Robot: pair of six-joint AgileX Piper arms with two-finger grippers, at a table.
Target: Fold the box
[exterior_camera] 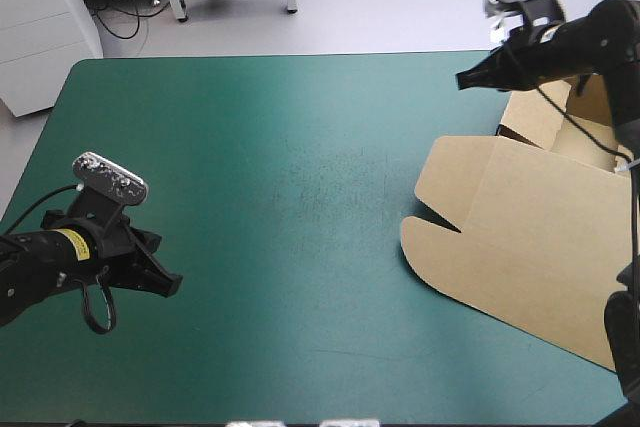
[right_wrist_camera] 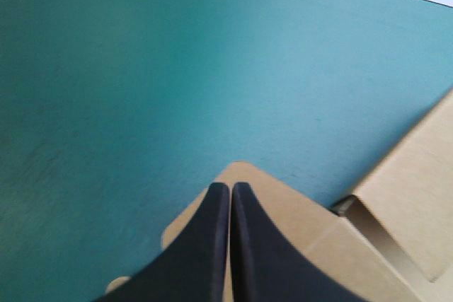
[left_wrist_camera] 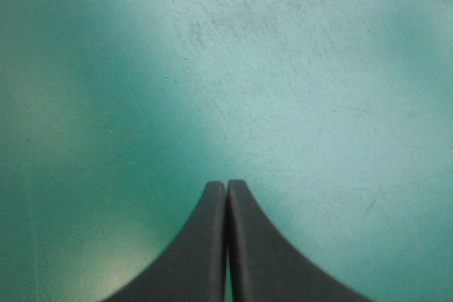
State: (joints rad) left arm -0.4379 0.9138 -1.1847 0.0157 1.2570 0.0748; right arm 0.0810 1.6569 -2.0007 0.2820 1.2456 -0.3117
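The brown box [exterior_camera: 520, 237] lies at the table's right side, its wide lid panel flat and rounded flaps toward the middle. Walls [exterior_camera: 560, 117] stand raised at its far end. My right gripper [exterior_camera: 465, 79] hangs shut above the table near the box's far corner. In the right wrist view the right gripper [right_wrist_camera: 230, 185] is over a rounded flap of the box [right_wrist_camera: 318, 238], with a raised wall [right_wrist_camera: 410, 189] beside it. My left gripper [exterior_camera: 170, 287] is near the front left, shut. In the left wrist view the left gripper [left_wrist_camera: 226, 183] has only bare cover ahead.
The teal-green cover [exterior_camera: 280, 197] stretches between the two grippers. The table's far edge [exterior_camera: 300, 57] runs just beyond the right gripper. A white cabinet [exterior_camera: 40, 27] stands off the far left corner.
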